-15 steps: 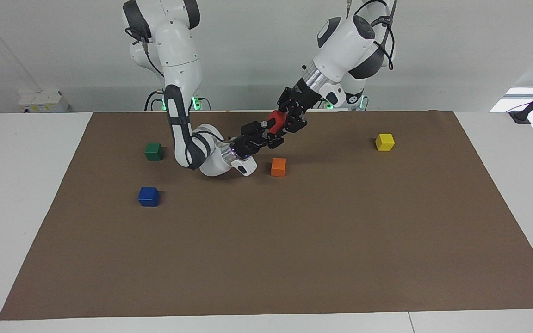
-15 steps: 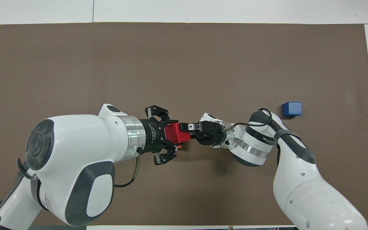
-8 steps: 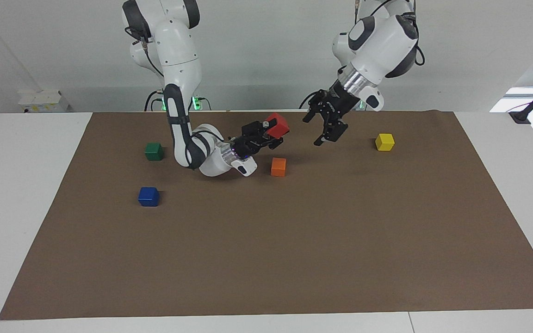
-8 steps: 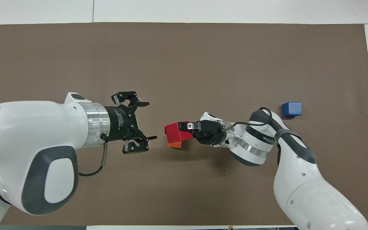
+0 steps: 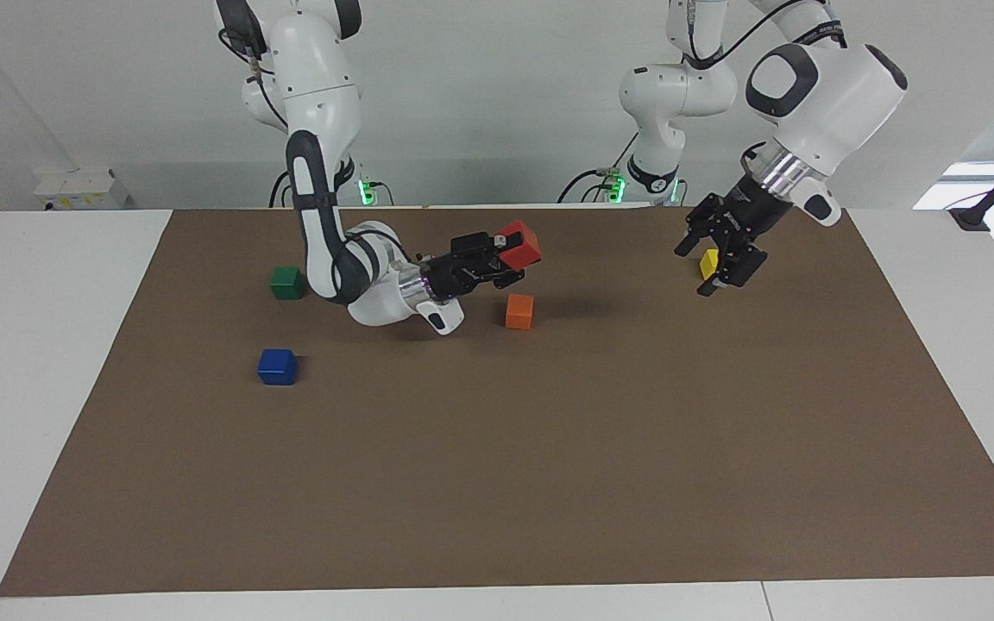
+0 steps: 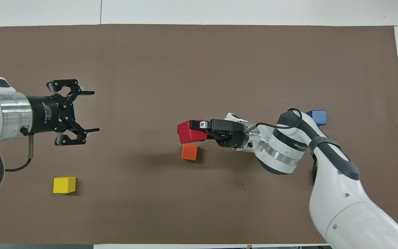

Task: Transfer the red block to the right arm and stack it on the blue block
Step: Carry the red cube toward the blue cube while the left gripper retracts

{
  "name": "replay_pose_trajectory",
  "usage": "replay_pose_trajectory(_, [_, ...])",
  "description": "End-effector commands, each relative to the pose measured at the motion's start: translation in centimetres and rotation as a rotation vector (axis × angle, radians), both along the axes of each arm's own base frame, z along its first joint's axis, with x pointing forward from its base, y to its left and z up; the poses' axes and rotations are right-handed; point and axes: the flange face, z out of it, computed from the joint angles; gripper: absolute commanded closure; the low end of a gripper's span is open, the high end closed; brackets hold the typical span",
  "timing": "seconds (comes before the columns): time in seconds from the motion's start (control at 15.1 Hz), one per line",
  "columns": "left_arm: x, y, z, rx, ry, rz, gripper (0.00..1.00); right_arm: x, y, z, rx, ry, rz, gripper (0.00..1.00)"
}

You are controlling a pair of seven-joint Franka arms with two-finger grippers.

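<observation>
My right gripper (image 5: 507,252) (image 6: 199,130) is shut on the red block (image 5: 519,244) (image 6: 188,131) and holds it in the air, over the mat beside the orange cube. The blue block (image 5: 277,366) (image 6: 318,117) sits on the mat toward the right arm's end; in the overhead view the right arm covers part of it. My left gripper (image 5: 719,263) (image 6: 86,110) is open and empty, up in the air over the mat toward the left arm's end, in front of the yellow cube in the facing view.
An orange cube (image 5: 519,311) (image 6: 189,152) lies on the brown mat (image 5: 549,474) under the held red block. A yellow cube (image 5: 707,261) (image 6: 64,184) lies toward the left arm's end. A green cube (image 5: 286,282) lies nearer to the robots than the blue block.
My left gripper let go of the red block, opened and drew back toward the left arm's end. My right gripper kept the red block and shifted it slightly.
</observation>
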Motion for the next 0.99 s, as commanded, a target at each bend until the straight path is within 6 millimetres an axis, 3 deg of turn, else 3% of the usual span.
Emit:
replay_pose_trajectory(0.0, [-0.7, 2.1, -1.1, 0.151, -0.006, -0.133, 0.0, 1.5, -1.3, 3.0, -0.047, -0.001, 0.023, 1.0])
replay_pose_trajectory(0.2, [-0.5, 5.3, -1.2, 0.267, -0.041, -0.294, 0.0, 2.2, -2.7, 5.4, -0.181, -0.02, 0.018, 1.0])
replay_pose_trajectory(0.46, [-0.5, 5.3, -1.2, 0.428, -0.049, -0.703, 0.0, 2.8, -5.7, 10.7, -0.449, -0.005, -0.008, 1.0])
replay_pose_trajectory(0.66, [1.6, 6.6, 2.0, 0.454, -0.029, -1.006, 0.0, 3.4, -6.7, 12.7, -0.626, -0.002, -0.03, 1.0])
replay_pose_trajectory(0.73, [2.4, 7.1, 2.6, 0.444, -0.02, -1.036, 0.0, 3.6, -6.9, 13.0, -0.676, -0.007, -0.028, 1.0])
replay_pose_trajectory(0.93, [5.8, 6.3, 4.5, 0.432, 0.011, -1.093, 0.0, 4.3, -7.9, 13.8, -0.871, -0.017, -0.004, 1.0])
